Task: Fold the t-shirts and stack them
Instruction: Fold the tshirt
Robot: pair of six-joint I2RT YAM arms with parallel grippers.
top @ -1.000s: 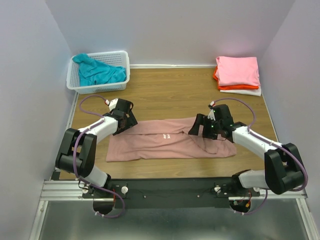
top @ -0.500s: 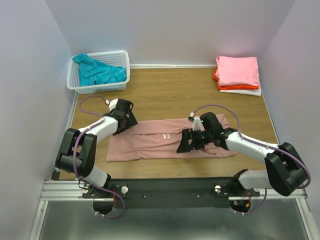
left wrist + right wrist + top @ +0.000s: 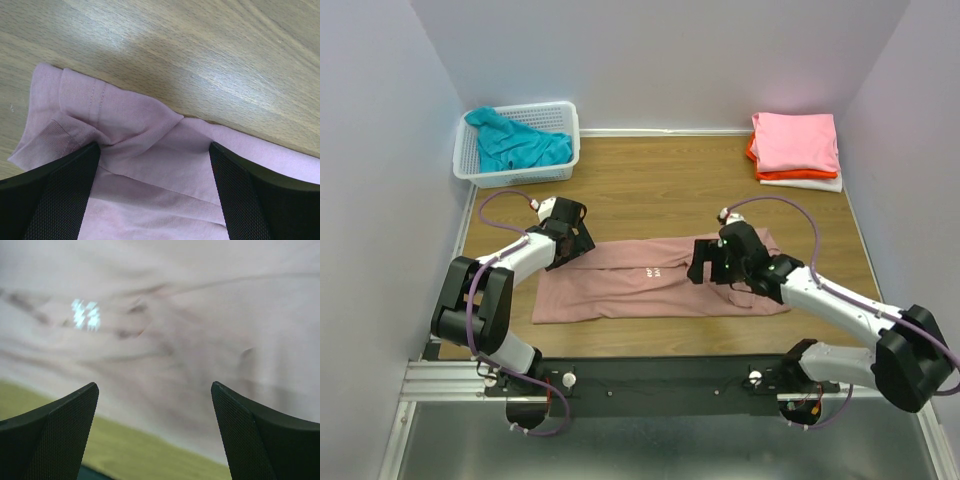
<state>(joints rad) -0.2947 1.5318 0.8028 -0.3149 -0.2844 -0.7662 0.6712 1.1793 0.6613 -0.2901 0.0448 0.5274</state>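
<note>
Spread wide, the left jaws sit low at the far left corner of the dusty-pink t-shirt point(image 3: 650, 285), and the left wrist view shows a bunched sleeve with its stitched hem point(image 3: 80, 100) lying between them, not pinched. Right jaws are spread just as wide, above the shirt's right half near its small white print point(image 3: 647, 271) (that wrist view is blurred, so I cannot tell whether they touch the cloth). This shirt lies folded into a long band across the near middle of the wooden bench point(image 3: 650, 190), running left to right between the left arm point(image 3: 515, 255) and the right arm point(image 3: 820, 295). At the far left stands a white lattice basket point(image 3: 470, 165) with a crumpled teal t-shirt point(image 3: 515, 148) in it. At the far right is a folded stack: bright pink t-shirt point(image 3: 795, 140) on top, orange t-shirt point(image 3: 752, 152) under it, white t-shirt point(image 3: 810, 184) at the bottom.
</note>
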